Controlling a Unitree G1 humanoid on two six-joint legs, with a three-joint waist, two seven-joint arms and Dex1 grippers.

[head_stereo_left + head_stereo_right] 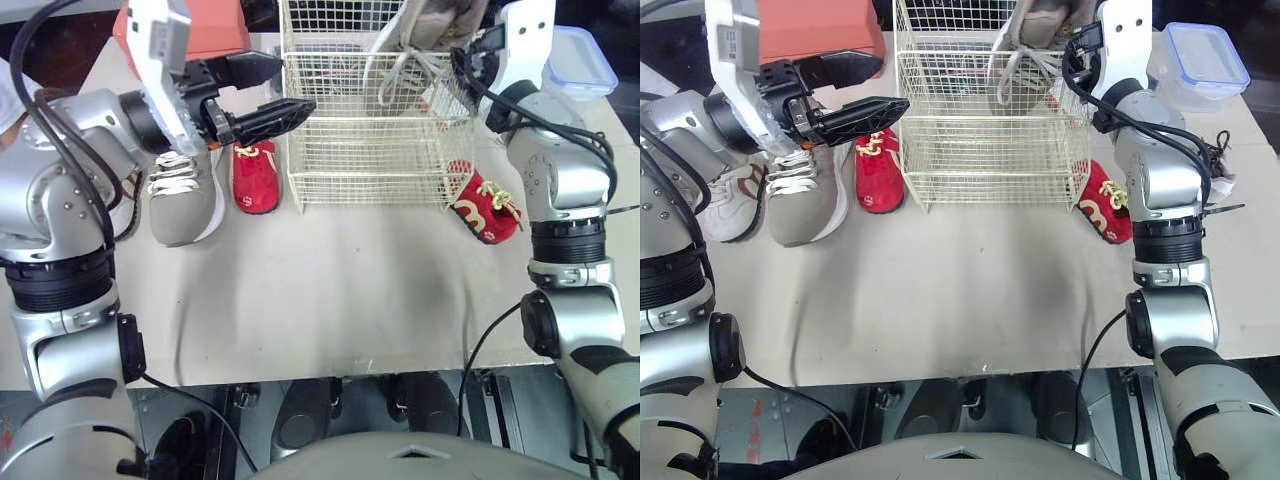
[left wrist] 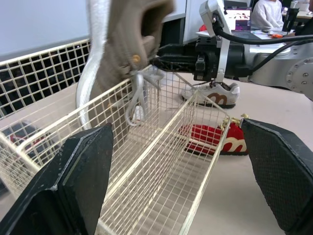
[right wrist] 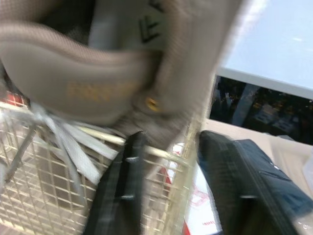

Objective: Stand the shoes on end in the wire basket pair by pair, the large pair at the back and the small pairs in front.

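The grey sneaker (image 1: 435, 25) stands on end in the back of the basket (image 1: 370, 165), with its loose laces trailing down inside the wire. The right gripper (image 3: 173, 142) is open and empty next to the shoe. The upper is soft and gives while the sole is stiff. The shoe is judged light. The left gripper (image 1: 295, 85) is spread wide and empty beside the basket's left wall. On the table (image 1: 330, 300) the mate (image 1: 185, 205) is seen lying to the left, with one red shoe (image 1: 257, 180) just beside it and another red shoe (image 1: 487, 210) at the basket's near right corner.
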